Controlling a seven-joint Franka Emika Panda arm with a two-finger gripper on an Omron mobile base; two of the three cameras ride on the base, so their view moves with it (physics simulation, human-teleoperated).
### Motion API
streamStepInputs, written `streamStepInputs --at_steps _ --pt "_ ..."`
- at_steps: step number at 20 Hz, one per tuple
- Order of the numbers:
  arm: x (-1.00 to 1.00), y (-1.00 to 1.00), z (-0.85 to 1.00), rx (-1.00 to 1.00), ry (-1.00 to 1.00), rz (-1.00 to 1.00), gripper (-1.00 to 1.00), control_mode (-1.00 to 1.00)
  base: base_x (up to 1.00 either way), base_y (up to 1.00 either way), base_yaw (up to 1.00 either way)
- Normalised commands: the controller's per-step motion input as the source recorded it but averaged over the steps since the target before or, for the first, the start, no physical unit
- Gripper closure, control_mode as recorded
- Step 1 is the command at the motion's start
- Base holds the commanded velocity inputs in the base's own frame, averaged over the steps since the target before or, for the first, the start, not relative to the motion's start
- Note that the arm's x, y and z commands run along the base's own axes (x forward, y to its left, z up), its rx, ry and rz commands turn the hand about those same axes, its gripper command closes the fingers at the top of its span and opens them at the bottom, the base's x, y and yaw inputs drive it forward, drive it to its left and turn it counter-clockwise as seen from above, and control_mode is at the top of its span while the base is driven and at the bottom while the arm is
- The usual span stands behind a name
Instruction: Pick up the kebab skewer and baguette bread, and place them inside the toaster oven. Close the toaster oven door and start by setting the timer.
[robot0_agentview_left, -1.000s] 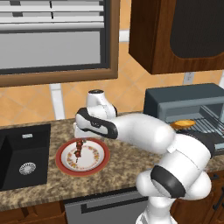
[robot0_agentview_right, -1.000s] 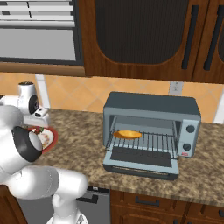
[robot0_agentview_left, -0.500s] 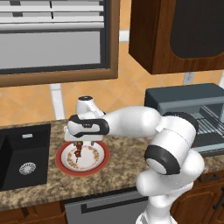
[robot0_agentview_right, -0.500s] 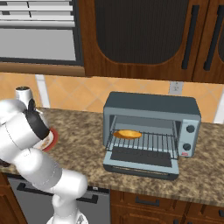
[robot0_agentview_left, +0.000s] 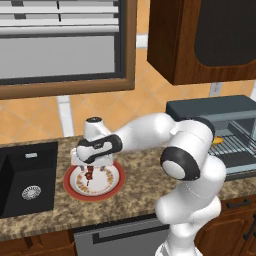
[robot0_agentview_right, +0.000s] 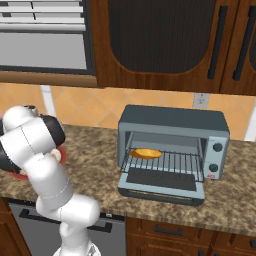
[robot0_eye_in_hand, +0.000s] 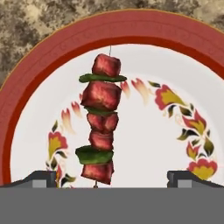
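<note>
Step in hand: pickup of the kebab skewer. The baguette bread (robot0_agentview_right: 145, 153) already lies on the wire rack inside the toaster oven (robot0_agentview_right: 172, 150), well apart from the pincer, across the counter; the toaster oven door (robot0_agentview_right: 161, 184) hangs down open. Closing it and setting the timer are not yet done.

The pincer (robot0_agentview_left: 90, 167) hovers low over a red-rimmed plate (robot0_eye_in_hand: 26, 78) with a floral pattern. Its jaws stand spread wide, holding nothing. In the hand view the kebab skewer (robot0_eye_in_hand: 100, 127) lies on the plate directly ahead of the pincer, between the lines of the two fingertips (robot0_eye_in_hand: 41, 178) but nearer one of them, its length running away from the camera.

Next move, as judged: descend until the fingertips straddle the meat chunks, shift slightly to centre the stick, then press the jaws together across it.

The speckled brown granite counter (robot0_agentview_left: 145, 182) carries the plate and oven. A black sink (robot0_agentview_left: 25, 180) sits just left of the plate. A dark wood wall cabinet (robot0_agentview_left: 200, 40) hangs above; orange tiles line the wall.
</note>
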Motion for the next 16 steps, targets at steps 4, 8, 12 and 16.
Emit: streamStepInputs --at_steps 4,8,12,16 --pt "0.21 0.03 -0.24 0.00 0.00 -0.03 -1.00 -1.00 0.00 0.00 0.00" --pt "0.11 0.08 -0.29 0.00 0.00 -0.02 -1.00 -1.00 0.00 0.00 0.00" --pt "0.00 0.10 -0.27 0.00 0.00 0.00 -1.00 -1.00 0.00 0.00 0.00" --pt "0.00 0.05 -0.23 0.00 0.00 0.00 -1.00 -1.00 0.00 0.00 0.00"
